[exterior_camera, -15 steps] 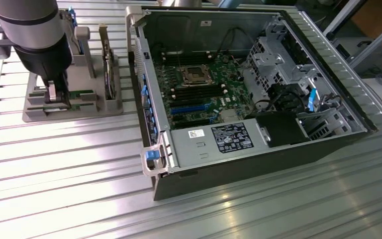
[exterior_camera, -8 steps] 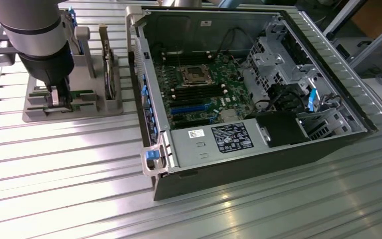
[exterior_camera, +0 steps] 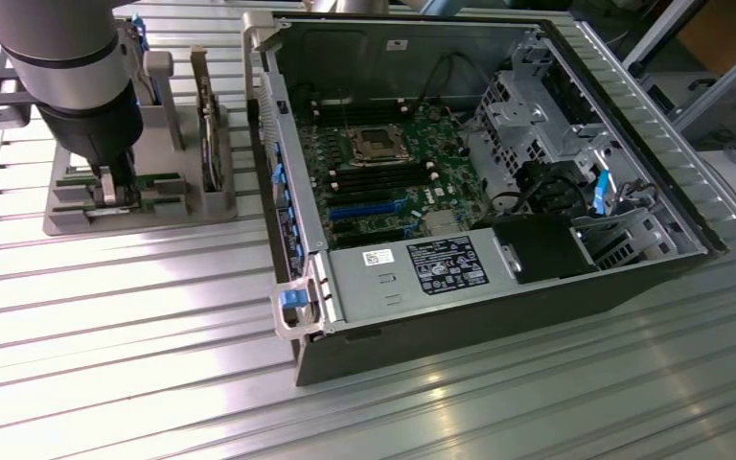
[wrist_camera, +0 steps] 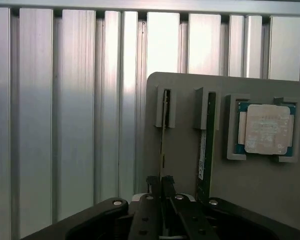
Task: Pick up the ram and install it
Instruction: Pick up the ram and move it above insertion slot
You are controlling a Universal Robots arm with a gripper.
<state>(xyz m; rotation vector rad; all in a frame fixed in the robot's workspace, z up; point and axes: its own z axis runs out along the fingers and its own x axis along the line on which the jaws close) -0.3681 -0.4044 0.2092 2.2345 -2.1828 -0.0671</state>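
Observation:
Two green ram sticks stand on edge in slots of a grey holder [wrist_camera: 185, 155]. My gripper [wrist_camera: 160, 184] is down over one ram [wrist_camera: 163, 135], its two black fingertips [wrist_camera: 152, 184] pressed close against either side of the thin board. The other stick [wrist_camera: 206, 145] stands free in the neighbouring slot. In the exterior view my gripper [exterior_camera: 115, 190] reaches down into the holder [exterior_camera: 202, 206] at the exterior view's left, with green board edges [exterior_camera: 164, 182] showing beside it. The stick still sits in its slot.
A square silver processor [wrist_camera: 266, 129] lies in its pocket on the holder. A flat silver part [exterior_camera: 206, 115] stands upright behind my gripper. The open computer case [exterior_camera: 675, 240] lies to the exterior view's right, motherboard with memory slots [exterior_camera: 368, 177] exposed. Ribbed aluminium table [exterior_camera: 112, 316] all around.

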